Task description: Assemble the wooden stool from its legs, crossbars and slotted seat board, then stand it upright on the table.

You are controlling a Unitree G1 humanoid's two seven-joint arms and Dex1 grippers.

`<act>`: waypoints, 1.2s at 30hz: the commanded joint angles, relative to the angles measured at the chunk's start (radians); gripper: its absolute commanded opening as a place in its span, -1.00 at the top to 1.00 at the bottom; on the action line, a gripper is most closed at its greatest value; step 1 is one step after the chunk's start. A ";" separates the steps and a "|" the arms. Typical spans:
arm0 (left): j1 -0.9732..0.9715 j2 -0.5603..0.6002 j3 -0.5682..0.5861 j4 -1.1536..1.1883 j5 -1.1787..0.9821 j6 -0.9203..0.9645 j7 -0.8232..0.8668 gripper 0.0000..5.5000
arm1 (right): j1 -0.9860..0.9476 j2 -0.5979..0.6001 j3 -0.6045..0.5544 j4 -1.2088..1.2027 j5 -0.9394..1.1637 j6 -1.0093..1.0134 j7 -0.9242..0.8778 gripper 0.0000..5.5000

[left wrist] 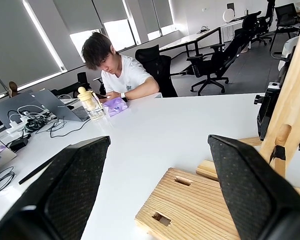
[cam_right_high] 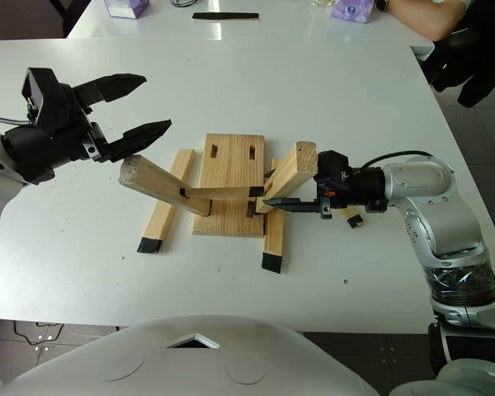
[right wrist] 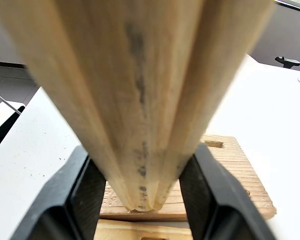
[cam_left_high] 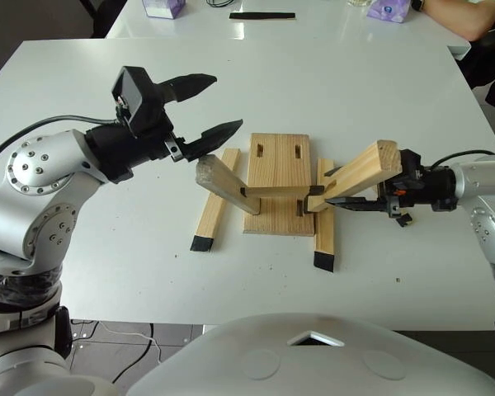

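The slotted seat board (cam_left_high: 277, 159) lies flat at the table's middle. Over it stands a leg with a crossbar (cam_left_high: 276, 190), not yet joined to the right leg. The left leg (cam_left_high: 221, 183) leans outward, free of any grip. My right gripper (cam_left_high: 331, 195) is shut on the right leg (cam_left_high: 365, 167), low down near the crossbar; its fingers (right wrist: 85, 197) clamp both sides of that leg (right wrist: 140, 100). My left gripper (cam_left_high: 227, 103) hovers open above and left of the left leg, holding nothing. Between its fingers (left wrist: 65, 195) shows the seat board (left wrist: 190, 207).
Two loose legs with black tips lie flat beside the board, one to the left (cam_left_high: 214, 205), one to the right (cam_left_high: 324, 231). The black-tipped end of a wooden bar sits under my right wrist. Purple packs (cam_left_high: 163, 7) and a black strip (cam_left_high: 262, 16) lie at the far edge.
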 commanded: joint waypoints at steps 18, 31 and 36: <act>0.003 -0.013 -0.033 0.032 0.011 0.079 -0.019 -0.32 | 0.070 -0.036 -0.003 0.312 -0.097 -0.178 0.058 0.27; -0.014 -0.032 -0.040 0.030 0.010 0.087 -0.004 -0.32 | 0.082 -0.069 0.035 0.408 -0.130 -0.211 0.063 0.27; -0.021 -0.049 -0.022 0.025 -0.009 0.103 0.008 -0.32 | 0.078 -0.066 0.042 0.466 -0.136 -0.224 0.059 0.27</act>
